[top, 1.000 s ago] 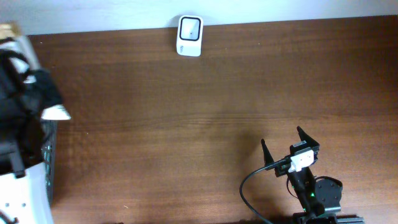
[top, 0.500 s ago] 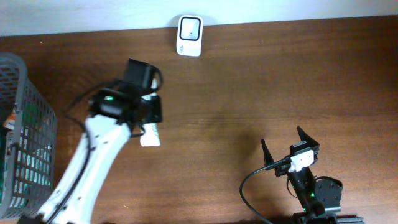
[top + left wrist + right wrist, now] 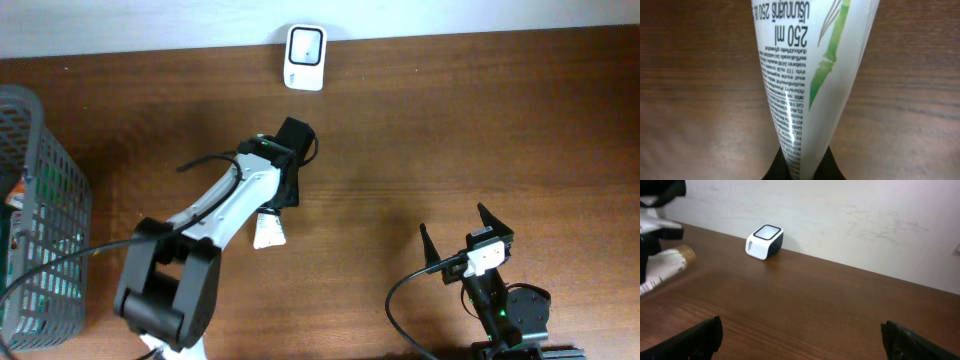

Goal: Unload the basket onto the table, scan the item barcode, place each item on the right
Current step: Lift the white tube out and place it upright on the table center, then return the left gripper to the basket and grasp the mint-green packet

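The item is a white tube [image 3: 805, 75] with a green bamboo drawing and small black print. My left gripper [image 3: 802, 171] is shut on its middle, and the tube hangs over the table's middle [image 3: 268, 232]. In the overhead view the left gripper [image 3: 278, 200] is a little in front of the white scanner [image 3: 304, 57] at the back edge. From the right wrist the tube [image 3: 662, 264] shows at far left with a tan cap, and the scanner [image 3: 765, 241] behind it. No barcode shows in any view. My right gripper [image 3: 452, 220] [image 3: 802, 336] rests open and empty at the front right.
A grey mesh basket [image 3: 45, 150] with goods inside stands at the table's left edge. A pale wall runs behind the scanner. A black cable [image 3: 400, 300] loops beside the right arm's base.
My left arm has swung from the basket at the left toward the table's middle, carrying the tube. The right arm has stayed still.
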Available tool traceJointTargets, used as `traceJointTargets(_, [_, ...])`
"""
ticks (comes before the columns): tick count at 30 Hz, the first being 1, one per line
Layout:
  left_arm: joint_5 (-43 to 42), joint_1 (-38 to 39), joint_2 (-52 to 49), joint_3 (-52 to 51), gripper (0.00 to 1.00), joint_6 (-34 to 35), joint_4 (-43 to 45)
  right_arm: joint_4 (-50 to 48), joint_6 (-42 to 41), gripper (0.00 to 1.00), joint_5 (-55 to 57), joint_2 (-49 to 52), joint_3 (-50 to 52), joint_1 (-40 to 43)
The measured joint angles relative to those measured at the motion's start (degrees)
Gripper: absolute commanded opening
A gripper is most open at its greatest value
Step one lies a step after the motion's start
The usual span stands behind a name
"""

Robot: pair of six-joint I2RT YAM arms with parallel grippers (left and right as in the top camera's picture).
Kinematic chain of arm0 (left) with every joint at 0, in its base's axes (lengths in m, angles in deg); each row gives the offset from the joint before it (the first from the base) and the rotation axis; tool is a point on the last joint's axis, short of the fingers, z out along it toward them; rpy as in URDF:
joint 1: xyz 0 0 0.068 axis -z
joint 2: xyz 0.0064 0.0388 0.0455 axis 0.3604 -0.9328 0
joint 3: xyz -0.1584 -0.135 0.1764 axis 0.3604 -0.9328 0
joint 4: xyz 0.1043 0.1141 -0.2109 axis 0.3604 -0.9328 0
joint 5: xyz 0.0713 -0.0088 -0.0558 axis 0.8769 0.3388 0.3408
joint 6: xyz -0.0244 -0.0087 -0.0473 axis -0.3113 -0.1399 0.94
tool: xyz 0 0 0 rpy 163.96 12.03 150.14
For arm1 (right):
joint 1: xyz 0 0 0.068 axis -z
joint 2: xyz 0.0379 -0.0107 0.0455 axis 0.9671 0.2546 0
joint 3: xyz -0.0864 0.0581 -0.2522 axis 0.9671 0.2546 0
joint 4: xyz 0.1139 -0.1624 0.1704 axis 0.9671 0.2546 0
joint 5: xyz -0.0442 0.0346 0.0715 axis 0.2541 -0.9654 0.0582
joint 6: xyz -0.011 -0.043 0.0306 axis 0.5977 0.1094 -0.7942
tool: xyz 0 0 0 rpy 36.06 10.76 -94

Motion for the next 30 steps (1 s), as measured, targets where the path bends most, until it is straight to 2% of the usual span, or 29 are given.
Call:
traceJointTargets(2, [-0.07, 0.13, -1.14, 0.00, 0.00, 0.15, 1.27, 0.00, 0.02, 0.98, 0.00, 0.00, 0.00, 0.00])
traceJointTargets(3, [-0.26, 0.26, -1.40, -0.02, 0.10, 0.20, 1.68, 0.00, 0.02, 0.98, 0.00, 0.00, 0.00, 0.00])
traceJointTargets(6, [-1.75, 1.27, -1.42, -0.13, 0.24, 0.42, 4.22, 0.00, 0.02, 0.98, 0.00, 0.00, 0.00, 0.00])
traceJointTargets(8, [-4.57, 2.54, -1.42, -0.09, 0.42, 0.81, 7.56, 0.00, 0.02, 0.98, 0.00, 0.00, 0.00, 0.00])
traceJointTargets(9, [-5.42, 2.95, -1.42, -0.11, 0.62, 0.72, 8.72, 0.00, 0.00, 0.98, 0.00, 0.00, 0.00, 0.00])
traceJointTargets(10, [-7.80, 3.72, -1.42, -0.09, 0.77, 0.74, 11.06, 0.00, 0.00, 0.98, 0.00, 0.00, 0.00, 0.00])
traceJointTargets(12, [-9.79, 4.83, -1.42, -0.09, 0.82, 0.94, 13.94, 0.00, -0.02, 0.98, 0.00, 0.00, 0.00, 0.00])
traceJointTargets(14, [-10.80, 5.70, -1.42, -0.09, 0.92, 0.68, 15.54, 0.00, 0.02, 0.98, 0.00, 0.00, 0.00, 0.00])
traceJointTargets(18, [-11.69, 5.44, -1.38, 1.88, 0.96, -3.10, 11.91, 0.00, 0.02, 0.99, 0.00, 0.00, 0.00, 0.00])
traceJointTargets(21, [-10.38, 2.84, -0.26, 8.59, 0.98, -4.59, 2.75, 0.00, 0.04, 0.98, 0.00, 0.00, 0.00, 0.00])
traceJointTargets(23, [-9.07, -1.29, 2.60, 17.14, 0.99, -7.28, -5.57, -0.02, 0.02, 0.98, 0.00, -0.02, 0.00, 0.00])
traceJointTargets(26, [-6.95, -8.96, 10.14, 28.02, 0.99, -9.31, -12.52, 0.00, 0.02, 0.98, 0.00, 0.00, 0.00, 0.00])
traceJointTargets(30, [-5.16, -20.15, 19.74, 33.83, 0.97, -10.36, -15.43, 0.00, 0.00, 0.98, 0.00, 0.00, 0.00, 0.00])
